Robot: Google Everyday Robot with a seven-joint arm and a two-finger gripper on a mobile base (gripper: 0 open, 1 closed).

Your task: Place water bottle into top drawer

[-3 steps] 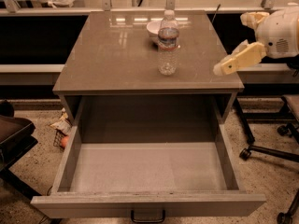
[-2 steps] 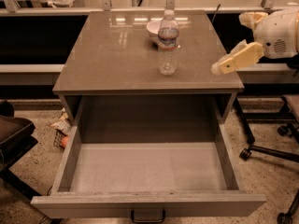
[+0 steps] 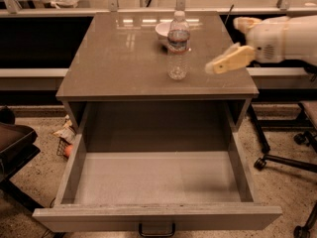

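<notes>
The water bottle stands upright on the cabinet top, clear and ribbed with a white cap and a dark label band. My gripper hovers over the right side of the top, a short way right of the bottle and not touching it. Its pale fingers are spread apart and hold nothing. The top drawer is pulled fully out below the cabinet top, and its flat grey floor is bare.
A white bowl sits just behind the bottle on its left. Chair bases with wheels stand on the floor to the right. A dark seat is at the left. Litter lies by the cabinet's left side.
My gripper has moved a little to the left, closer to the bottle. The bottle, bowl and drawer have not moved.
</notes>
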